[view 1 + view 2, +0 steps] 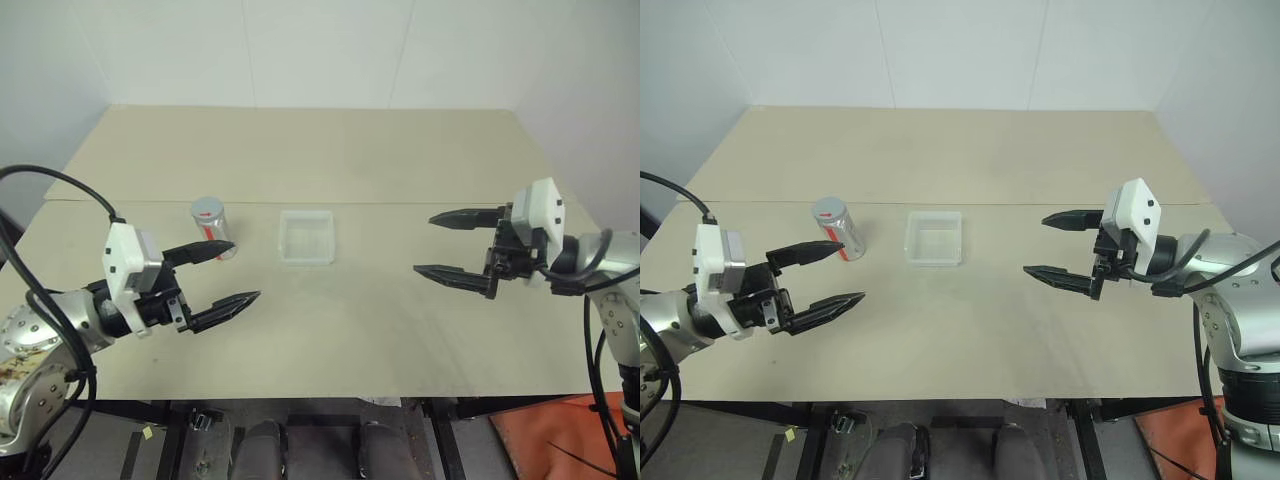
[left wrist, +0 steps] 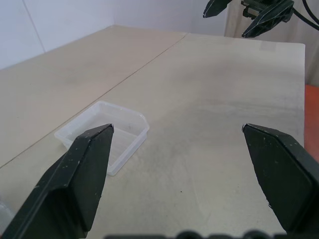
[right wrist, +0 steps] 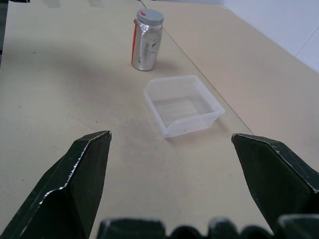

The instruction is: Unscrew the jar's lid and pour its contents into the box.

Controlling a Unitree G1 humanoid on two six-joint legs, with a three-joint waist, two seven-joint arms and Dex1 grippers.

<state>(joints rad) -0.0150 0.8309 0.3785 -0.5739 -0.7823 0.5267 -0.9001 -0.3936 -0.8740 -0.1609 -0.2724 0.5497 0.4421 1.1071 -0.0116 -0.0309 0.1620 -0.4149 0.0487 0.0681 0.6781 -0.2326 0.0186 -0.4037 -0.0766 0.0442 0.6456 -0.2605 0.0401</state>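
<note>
The jar (image 1: 836,229) stands upright on the beige table, silvery with a red stripe down its side, and the grey lid (image 3: 149,16) with a red mark is screwed on top. The contents are hidden inside. Just to its right sits the box (image 1: 306,237), shallow, clear and empty. My left gripper (image 1: 821,275) hovers open in front of the jar, a little nearer the front edge, holding nothing. My right gripper (image 1: 1060,248) hangs open to the right of the box, pointing toward it, also with nothing between its fingers.
The beige table (image 1: 330,150) has a seam running across it just behind the jar and box. White walls close off the back and sides. An orange patch (image 1: 560,430) shows on the floor at the lower right.
</note>
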